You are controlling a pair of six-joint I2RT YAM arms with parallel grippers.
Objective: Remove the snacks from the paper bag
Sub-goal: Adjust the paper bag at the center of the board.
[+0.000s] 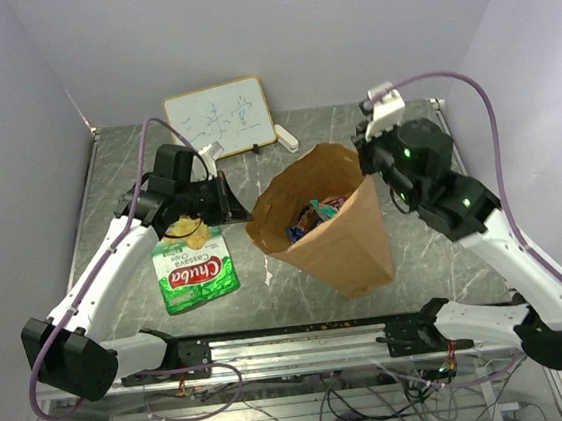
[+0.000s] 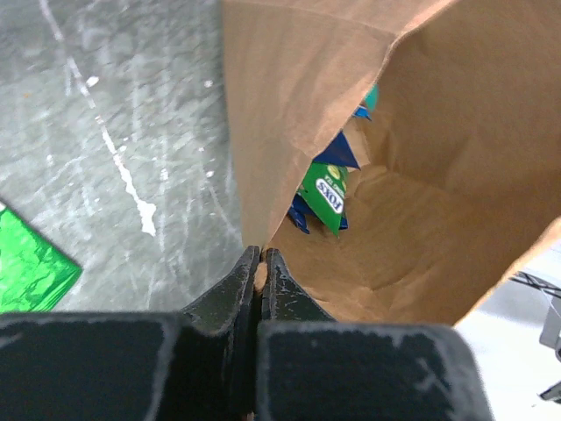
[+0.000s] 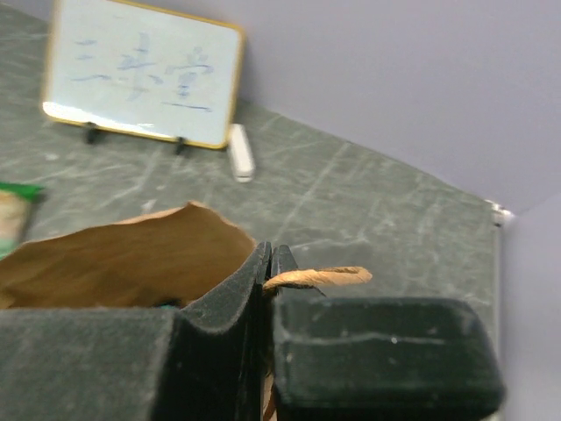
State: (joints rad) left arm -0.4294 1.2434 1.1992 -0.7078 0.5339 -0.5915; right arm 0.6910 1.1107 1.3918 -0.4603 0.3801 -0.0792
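Left of the paper bag point(image 1: 339, 240), a green Chuba packet point(image 1: 194, 265) lies flat on the grey marbled surface point(image 1: 260, 293). With its mouth gaping wide, the creased brown bag holds more snacks point(image 1: 314, 215), a green packet point(image 2: 324, 197) and blue ones among them. The left fingers point(image 2: 232, 294) pinch its left rim tight from a low, outstretched arm, while the right fingers point(image 3: 232, 303) clamp the far-right rim beside a twisted handle point(image 3: 320, 277) with the elbow raised; beyond the bag stands a white board point(image 1: 219, 118).

Both arms reach inward from opposite sides, the left hand point(image 1: 242, 212) and right hand point(image 1: 362, 156) each pinched tightly shut.
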